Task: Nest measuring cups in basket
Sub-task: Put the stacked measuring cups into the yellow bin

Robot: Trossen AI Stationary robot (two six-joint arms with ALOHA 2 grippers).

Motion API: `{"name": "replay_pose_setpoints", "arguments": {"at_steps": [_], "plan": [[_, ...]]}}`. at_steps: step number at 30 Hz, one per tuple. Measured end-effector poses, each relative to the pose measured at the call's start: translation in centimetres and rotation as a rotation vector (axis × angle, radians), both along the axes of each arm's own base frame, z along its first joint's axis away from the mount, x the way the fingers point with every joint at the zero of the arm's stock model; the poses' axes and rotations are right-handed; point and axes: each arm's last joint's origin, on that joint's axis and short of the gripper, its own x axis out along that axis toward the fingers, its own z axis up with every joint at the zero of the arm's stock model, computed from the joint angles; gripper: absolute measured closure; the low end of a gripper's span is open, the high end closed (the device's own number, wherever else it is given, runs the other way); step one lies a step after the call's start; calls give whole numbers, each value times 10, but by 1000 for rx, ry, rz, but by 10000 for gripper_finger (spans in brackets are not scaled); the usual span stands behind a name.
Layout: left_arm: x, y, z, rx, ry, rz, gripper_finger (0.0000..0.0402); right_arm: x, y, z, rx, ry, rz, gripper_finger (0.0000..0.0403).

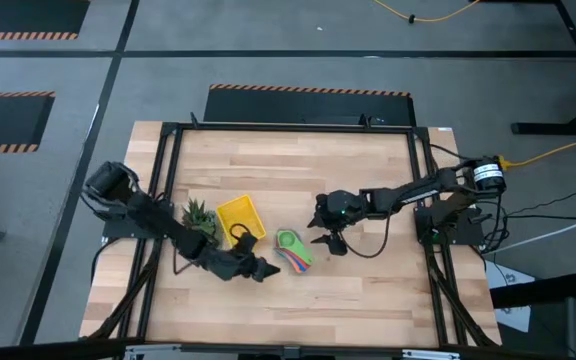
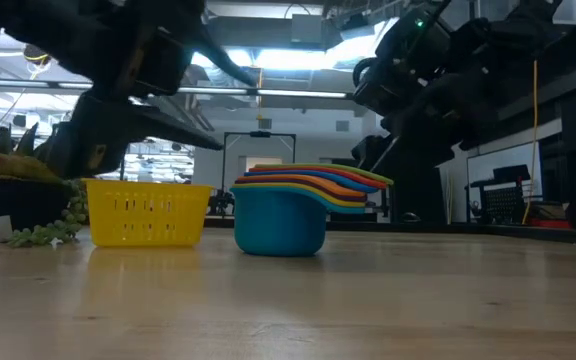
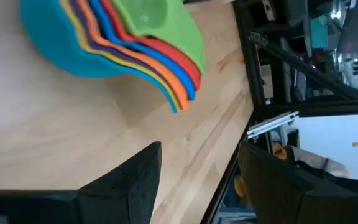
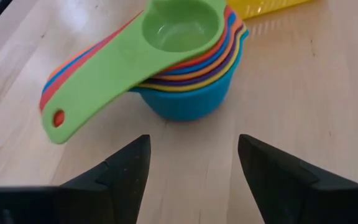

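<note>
The measuring cups (image 1: pixel 293 249) sit nested in one stack, green on top and light blue at the bottom, with the handles fanned out. The light blue cup's base (image 2: pixel 280 245) rests on the table, to the right of the yellow basket (image 1: pixel 240 215). The basket stands apart from the stack. My left gripper (image 3: pixel 201 155) is open, low over the table on the near left of the stack. My right gripper (image 4: pixel 192 143) is open just to the right of the stack, slanting down toward it. Nothing is between either pair of fingers.
A small spiky green plant (image 1: pixel 198 215) in a dark pot stands just left of the basket, close to my left arm. Black frame rails (image 1: pixel 420 180) run along the table's sides. Bare wood lies beyond the stack and toward the near edge.
</note>
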Motion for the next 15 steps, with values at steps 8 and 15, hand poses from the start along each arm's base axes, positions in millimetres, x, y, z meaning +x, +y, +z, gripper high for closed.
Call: {"name": "replay_pose_setpoints", "arguments": {"at_steps": [8, 15], "plan": [[16, -8, -5, -26, 6, 47, 194, 2, 4, -4, -24, -10, -10, 155], [17, -8, -10, -38, 14, 102, 194, 3, 12, -3, -36, -21, 7, 155]]}}
